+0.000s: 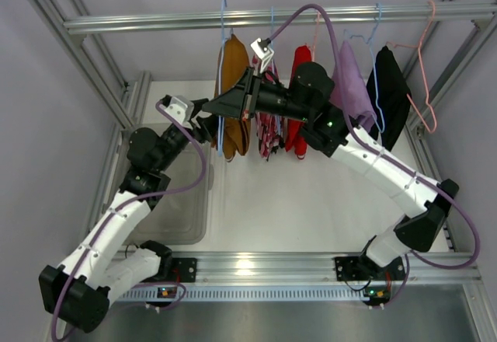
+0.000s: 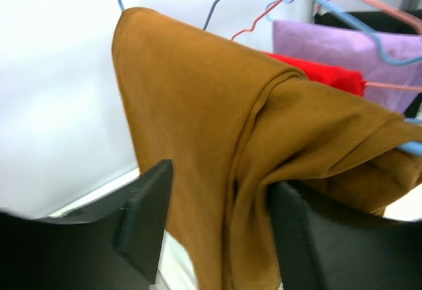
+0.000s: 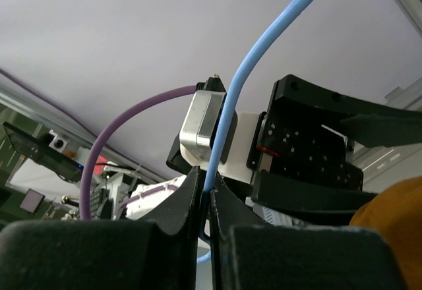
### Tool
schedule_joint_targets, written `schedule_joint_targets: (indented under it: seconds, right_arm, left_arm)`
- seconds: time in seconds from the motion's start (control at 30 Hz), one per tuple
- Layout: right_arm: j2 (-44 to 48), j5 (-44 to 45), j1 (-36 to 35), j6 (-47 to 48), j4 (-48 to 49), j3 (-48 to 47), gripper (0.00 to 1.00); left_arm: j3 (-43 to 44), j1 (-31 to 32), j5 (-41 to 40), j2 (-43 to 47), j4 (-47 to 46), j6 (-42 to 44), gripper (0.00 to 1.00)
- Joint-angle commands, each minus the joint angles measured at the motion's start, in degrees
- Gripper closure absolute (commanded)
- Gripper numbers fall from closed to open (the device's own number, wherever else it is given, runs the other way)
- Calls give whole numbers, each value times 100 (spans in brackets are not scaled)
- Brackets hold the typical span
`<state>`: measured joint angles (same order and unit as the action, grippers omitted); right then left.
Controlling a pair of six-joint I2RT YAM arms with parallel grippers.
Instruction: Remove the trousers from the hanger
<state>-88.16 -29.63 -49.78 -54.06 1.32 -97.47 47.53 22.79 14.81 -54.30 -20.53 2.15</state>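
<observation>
The mustard trousers (image 1: 235, 101) hang folded over the light-blue wire hanger (image 1: 222, 23) at the left end of the rail. My right gripper (image 1: 219, 108) reaches in from the right and is shut on the hanger's blue wire (image 3: 264, 39), pinched between the fingertips of the right gripper (image 3: 206, 183). My left gripper (image 1: 206, 130) is just left of the trousers. In the left wrist view the left gripper (image 2: 221, 201) is open, with the hanging fold of the trousers (image 2: 211, 105) between its fingers (image 2: 145, 211). A corner of the trousers (image 3: 395, 217) shows in the right wrist view.
Further right on the metal rail (image 1: 155, 23) hang a pink patterned garment (image 1: 268, 136), a red garment (image 1: 299, 109), a purple garment (image 1: 351, 85) and a black garment (image 1: 392, 93) on a pink hanger (image 1: 425, 85). A clear bin (image 1: 175, 210) sits below left.
</observation>
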Motion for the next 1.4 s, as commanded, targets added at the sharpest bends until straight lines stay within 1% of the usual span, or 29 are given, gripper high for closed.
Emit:
schedule_joint_targets:
  seconds: [0.0, 0.1, 0.2, 0.23, 0.3, 0.33, 0.47, 0.63, 0.73, 0.87, 0.97, 1.0, 1.13, 1.23, 1.37]
  right_arm:
    - [589, -482, -146, 212, 1125, -141, 100]
    - [598, -535, -146, 221, 1151, -184, 100]
    - [651, -623, -146, 282, 1151, -185, 100]
    - [668, -632, -146, 352, 1125, -176, 100]
    - [738, -606, -137, 449, 1020, -115, 100]
    - [808, -580, -129, 571, 889, -79, 100]
    - [1011, -395, 82, 783, 545, 245, 100]
    - [1187, -228, 293, 748, 492, 720, 100]
    - [1205, -184, 372, 748, 509, 852, 100]
    - [1152, -96, 390, 801, 395, 879, 100]
    - [1064, -8, 390, 818, 246, 835, 100]
    - [1038, 53, 390, 810, 167, 826, 100]
    - [915, 115, 390, 783, 96, 791, 100]
    - [932, 115, 390, 810, 87, 878, 100]
    - [1081, 19, 390, 871, 96, 1160, 100]
  left_arm:
    - [415, -29, 82, -28, -785, 57, 44]
    - [503, -28, 163, -89, -698, 101, 51]
    - [538, -29, 329, -107, -671, 154, 62]
    - [547, -29, 356, -107, -645, 154, 72]
    - [678, -20, 365, -98, -453, 162, 88]
    - [705, -28, 356, -46, -391, 163, 100]
    - [933, -29, 417, 262, 31, 268, 100]
    - [1433, -29, 418, 631, 900, 84, 100]
    - [1601, -29, 374, 798, 1191, 13, 100]
    - [1864, -29, 286, 930, 1385, -74, 100]
    - [1997, -28, 400, 948, 1473, -189, 100]
    - [2058, -29, 461, 957, 1473, -389, 100]
    - [2164, -29, 514, 983, 1491, -470, 100]
    - [2243, -29, 497, 1036, 1465, -479, 100]
    - [2515, -29, 724, 1088, 1596, -619, 100]
